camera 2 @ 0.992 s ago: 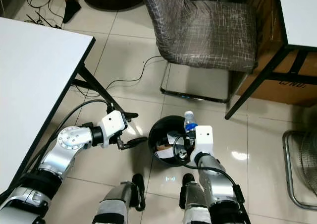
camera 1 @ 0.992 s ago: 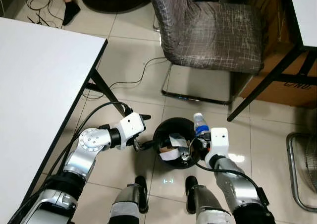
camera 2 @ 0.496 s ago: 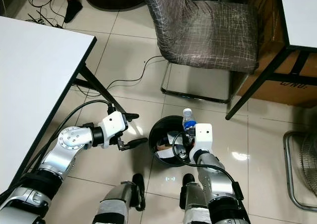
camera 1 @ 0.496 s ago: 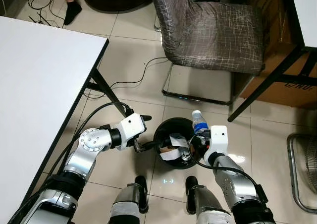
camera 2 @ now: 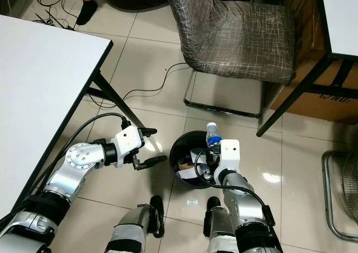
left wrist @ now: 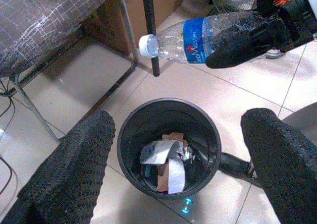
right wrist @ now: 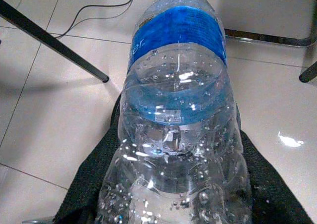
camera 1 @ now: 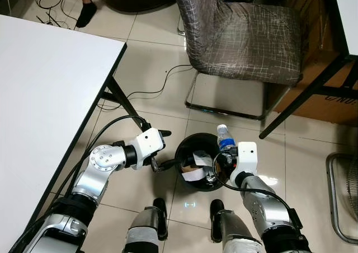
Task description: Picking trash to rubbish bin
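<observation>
I see the black bin (camera 1: 197, 162) on the floor already has paper scraps inside. My right gripper (left wrist: 257, 33) clamps the water bottle (left wrist: 198, 33) above its rim, not dropped yet. My left gripper (camera 1: 162, 164) waits beside, fingers spread, empty.

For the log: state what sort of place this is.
Probably an office or workroom: white desks on black legs, a grey fabric chair, cables over tiled floor, and a cardboard box under one desk.

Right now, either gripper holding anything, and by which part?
Right gripper holds the water bottle by its lower body, above the bin. Left gripper is open, empty.
</observation>
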You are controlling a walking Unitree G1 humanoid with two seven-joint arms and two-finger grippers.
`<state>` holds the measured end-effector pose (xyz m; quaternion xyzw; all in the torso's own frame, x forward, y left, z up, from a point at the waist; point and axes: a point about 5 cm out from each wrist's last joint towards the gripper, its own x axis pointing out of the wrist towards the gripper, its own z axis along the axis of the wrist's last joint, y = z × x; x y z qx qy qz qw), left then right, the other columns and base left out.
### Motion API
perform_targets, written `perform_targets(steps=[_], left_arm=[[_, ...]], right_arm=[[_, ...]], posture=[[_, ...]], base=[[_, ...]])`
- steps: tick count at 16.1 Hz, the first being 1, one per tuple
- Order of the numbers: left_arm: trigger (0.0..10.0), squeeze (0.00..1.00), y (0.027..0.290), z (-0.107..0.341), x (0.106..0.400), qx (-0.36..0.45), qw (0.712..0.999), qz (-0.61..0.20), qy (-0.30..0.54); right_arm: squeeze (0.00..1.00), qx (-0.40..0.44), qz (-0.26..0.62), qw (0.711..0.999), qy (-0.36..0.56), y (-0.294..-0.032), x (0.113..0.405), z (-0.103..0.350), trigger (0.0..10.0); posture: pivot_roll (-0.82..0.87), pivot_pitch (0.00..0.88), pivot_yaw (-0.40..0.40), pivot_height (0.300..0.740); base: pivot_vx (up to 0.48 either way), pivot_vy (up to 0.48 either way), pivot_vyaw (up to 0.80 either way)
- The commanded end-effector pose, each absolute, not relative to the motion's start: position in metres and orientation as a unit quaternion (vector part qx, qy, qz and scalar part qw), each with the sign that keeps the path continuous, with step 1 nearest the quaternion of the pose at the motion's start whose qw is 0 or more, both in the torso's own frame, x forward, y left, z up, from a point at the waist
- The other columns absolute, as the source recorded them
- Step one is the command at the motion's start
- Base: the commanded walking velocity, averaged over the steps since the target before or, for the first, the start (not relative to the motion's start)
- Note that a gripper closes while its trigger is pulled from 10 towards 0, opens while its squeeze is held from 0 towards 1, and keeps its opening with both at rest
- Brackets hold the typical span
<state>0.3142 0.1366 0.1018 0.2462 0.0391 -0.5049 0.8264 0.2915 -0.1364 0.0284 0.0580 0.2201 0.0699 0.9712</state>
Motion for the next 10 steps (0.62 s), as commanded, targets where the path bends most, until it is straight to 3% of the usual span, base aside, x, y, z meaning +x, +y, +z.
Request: perform_targets(steps=[1,2,3,10], left_arm=[[10.0,0.00,0.140,0.096,0.310,0.249,0.821,-0.511,0.055],[10.0,0.00,0.140,0.096,0.310,0.249,0.821,-0.511,0.055],[10.0,0.00,0.139,0.095,0.308,0.248,0.820,-0.512,0.058],[10.0,0.00,0.137,0.092,0.306,0.247,0.820,-0.513,0.062]], right_arm=[[0.00,0.070,0.067,0.966,0.241,-0.136,0.284,0.018,10.0],[0.00,0.070,0.067,0.966,0.241,-0.136,0.284,0.018,10.0],[1.00,0.082,0.070,0.966,0.233,-0.135,0.285,0.014,10.0],[1.00,0.065,0.053,0.970,0.227,-0.142,0.280,0.006,10.0]], posture=[[0.18,0.348,0.094,0.740],[0.18,0.348,0.094,0.740],[0.17,0.357,0.098,0.740],[0.17,0.357,0.098,0.740]], base=[[0.000,0.000,0.00],[0.000,0.000,0.00],[0.000,0.000,0.00],[0.000,0.000,0.00]])
